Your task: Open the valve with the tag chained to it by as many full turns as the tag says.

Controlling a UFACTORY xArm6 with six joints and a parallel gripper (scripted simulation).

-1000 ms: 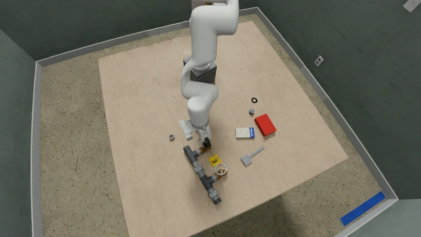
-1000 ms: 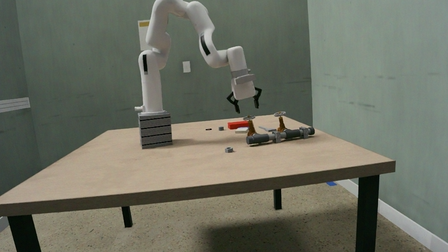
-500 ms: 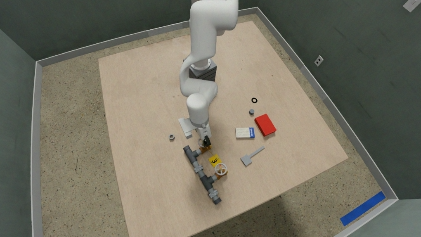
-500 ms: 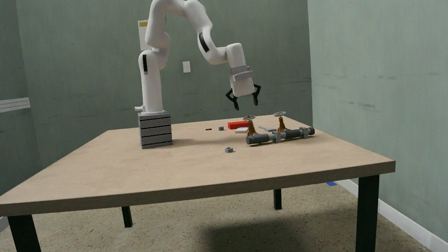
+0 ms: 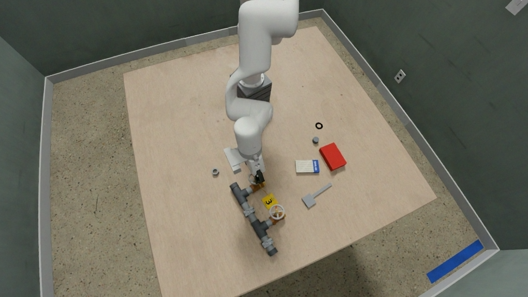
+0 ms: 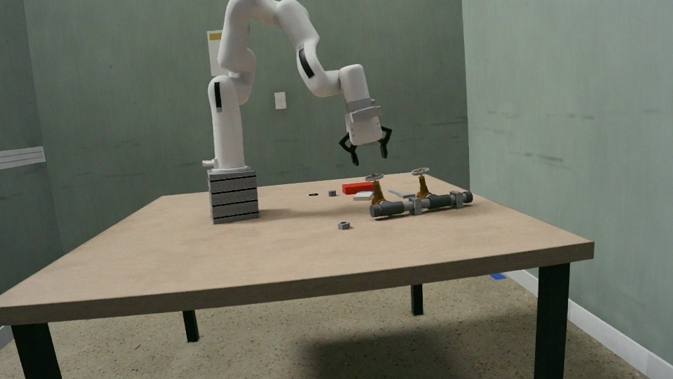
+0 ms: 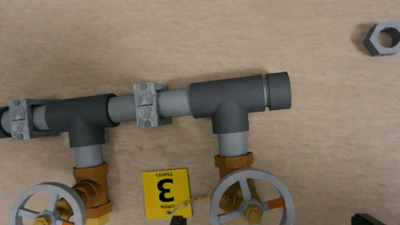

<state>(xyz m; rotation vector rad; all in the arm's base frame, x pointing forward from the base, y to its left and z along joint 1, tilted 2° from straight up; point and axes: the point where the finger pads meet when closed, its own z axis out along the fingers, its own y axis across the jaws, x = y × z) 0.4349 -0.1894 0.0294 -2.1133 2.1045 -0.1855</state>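
Observation:
A grey pipe (image 5: 243, 200) (image 6: 397, 206) (image 7: 228, 98) lies on the table and carries two brass valves with grey handwheels. A yellow tag (image 5: 268, 201) (image 7: 166, 193) reading "3 OPEN TURNS" is chained to the valve near the capped pipe end (image 6: 374, 177) (image 7: 252, 198). One spoke of that handwheel has an orange mark. The other valve (image 5: 279, 211) (image 6: 419, 171) (image 7: 49, 204) stands further along the pipe. My gripper (image 5: 258, 176) (image 6: 367, 158) (image 7: 272, 221) is open and empty. It hangs a little above the tagged valve's handwheel without touching it.
A grey hex nut (image 5: 215, 172) (image 6: 343, 225) (image 7: 382, 38) lies beside the pipe end. A red block (image 5: 332, 156) (image 6: 357, 187), a white and blue box (image 5: 307, 166), a grey scraper (image 5: 315, 195), a small grey cylinder (image 5: 315, 139) and a black ring (image 5: 319, 128) lie beyond the valves.

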